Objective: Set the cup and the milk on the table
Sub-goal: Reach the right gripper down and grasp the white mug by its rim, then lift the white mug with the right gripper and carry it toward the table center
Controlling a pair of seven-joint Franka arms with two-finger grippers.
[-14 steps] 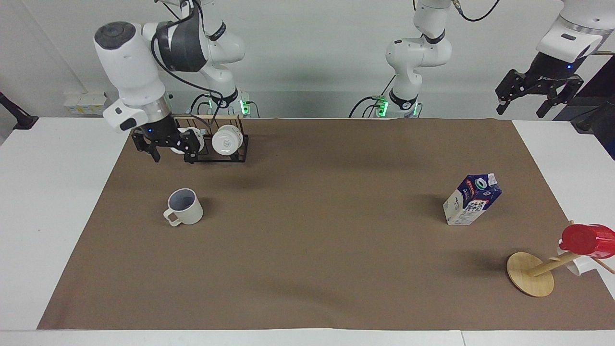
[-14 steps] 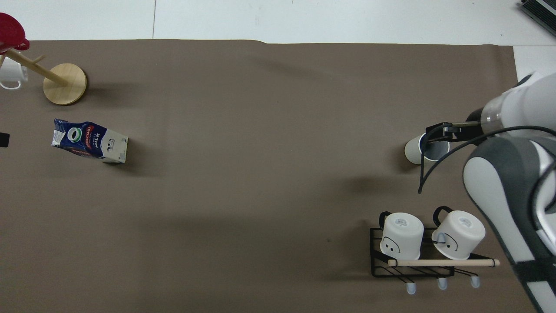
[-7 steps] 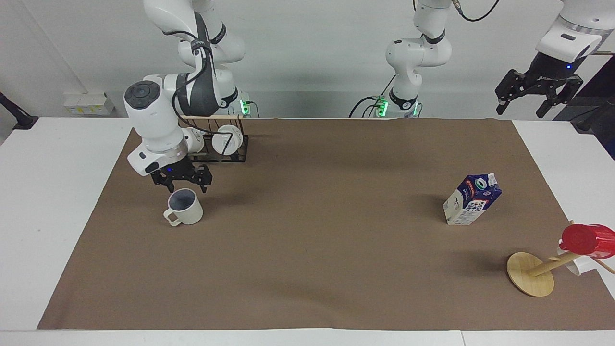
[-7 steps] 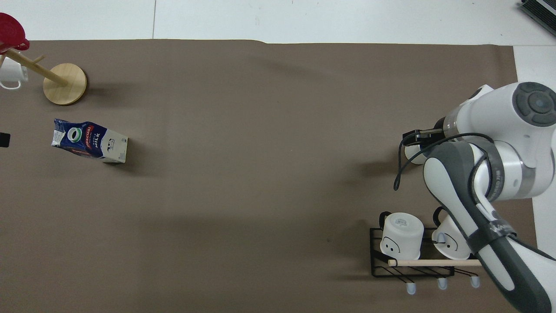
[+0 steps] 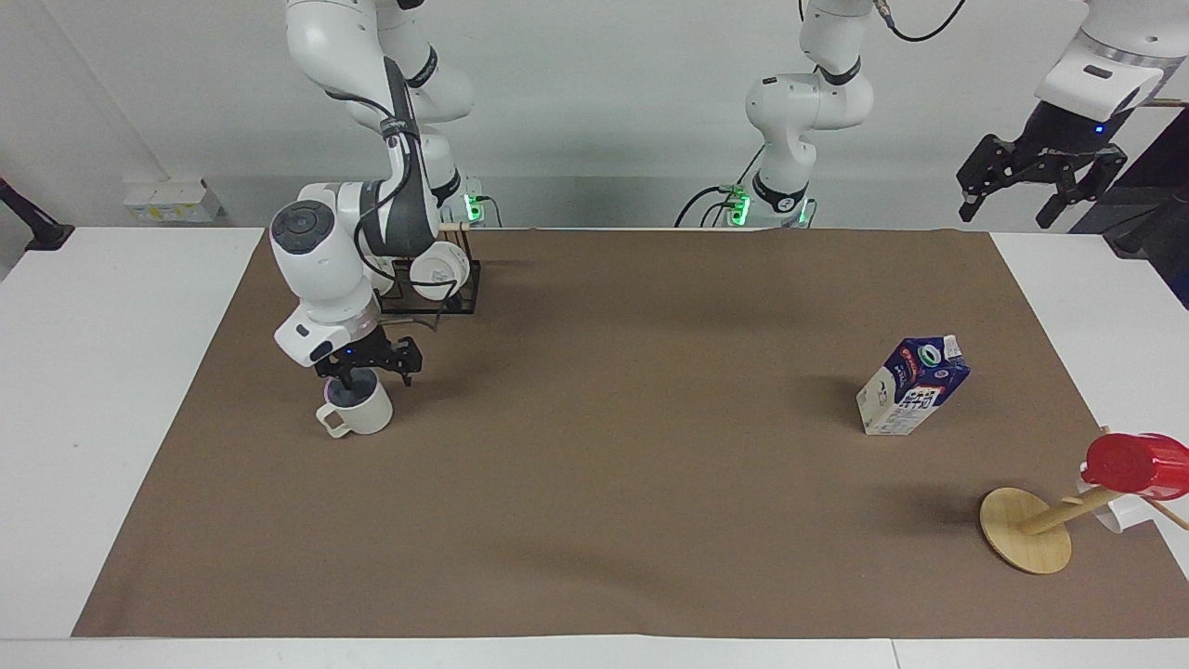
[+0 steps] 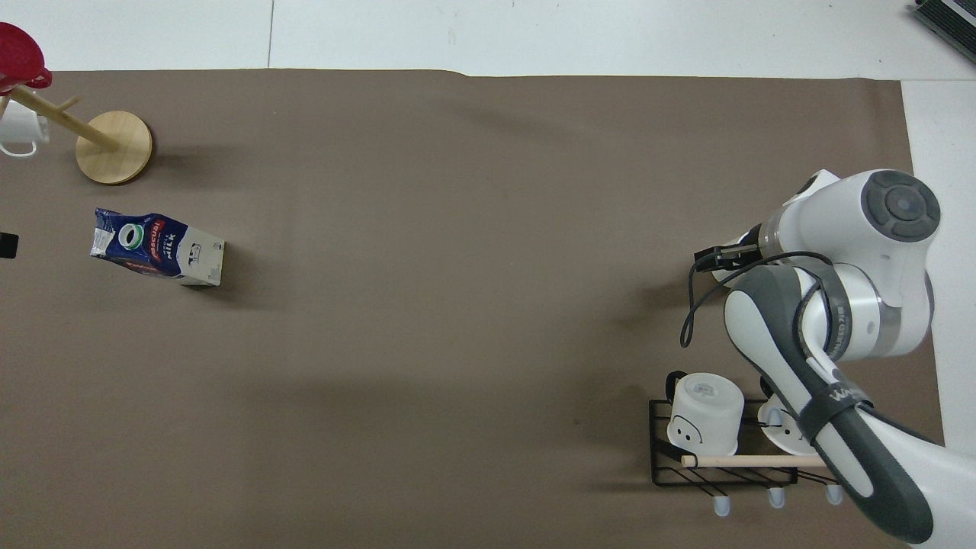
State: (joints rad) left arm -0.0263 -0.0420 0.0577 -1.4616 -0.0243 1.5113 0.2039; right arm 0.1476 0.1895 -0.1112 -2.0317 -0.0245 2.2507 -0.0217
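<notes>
right gripper (image 5: 364, 376) | fingers spread wide | straddling cup (image 5: 358, 406) rim

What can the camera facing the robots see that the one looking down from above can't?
Only the facing view shows the cup itself, with the open right gripper down at its rim, one finger dipping inside. It also shows the open left gripper waiting high off the table's left-arm end.

Only the overhead view shows the inner edge of the black rack with its wooden bar; there the right arm covers the cup.

Both show the milk, the brown mat, the wooden mug tree and its red cup.
</notes>
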